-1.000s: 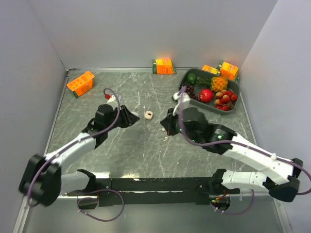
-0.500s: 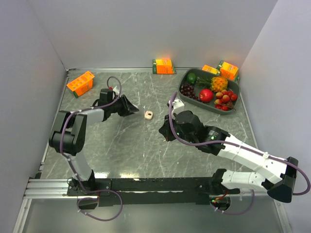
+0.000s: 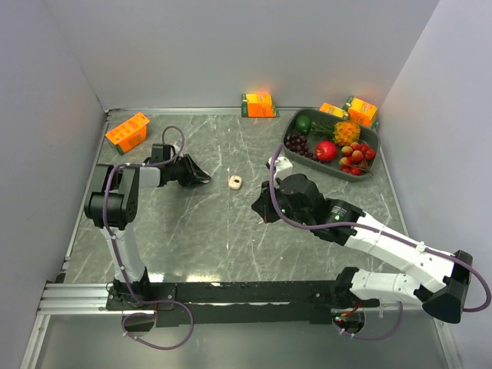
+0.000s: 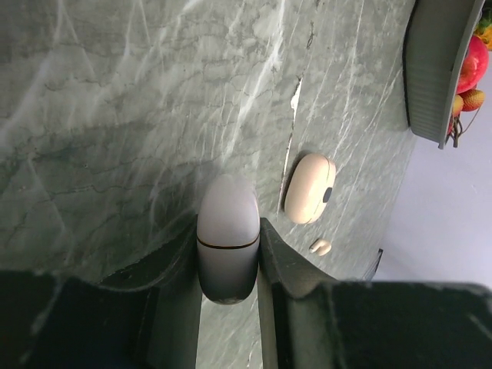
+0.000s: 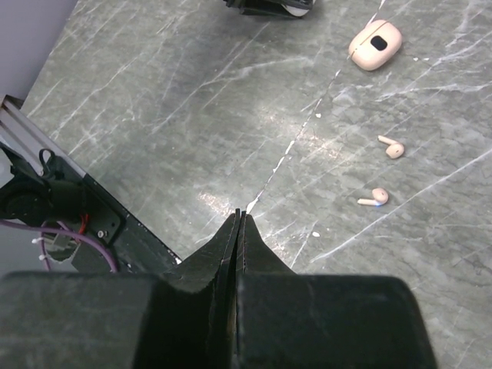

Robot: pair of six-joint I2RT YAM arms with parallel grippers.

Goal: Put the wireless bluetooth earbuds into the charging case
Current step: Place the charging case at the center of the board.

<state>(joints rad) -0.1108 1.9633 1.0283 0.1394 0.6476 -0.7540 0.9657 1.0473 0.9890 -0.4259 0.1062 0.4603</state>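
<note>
Nothing was inserted yet: two earbuds (image 5: 393, 146) lay loose on the table (image 5: 154, 115), below the beige case (image 5: 375, 44) at upper right. The left end effector (image 4: 228, 231) clamped a white case (image 4: 227, 219); the right end effector (image 5: 238, 219) was pinched closed, empty.

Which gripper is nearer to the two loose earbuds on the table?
Right. The right gripper hangs shut close by the earbuds; the left gripper, shut on a white case, is farther off, past the beige case from them.
</note>
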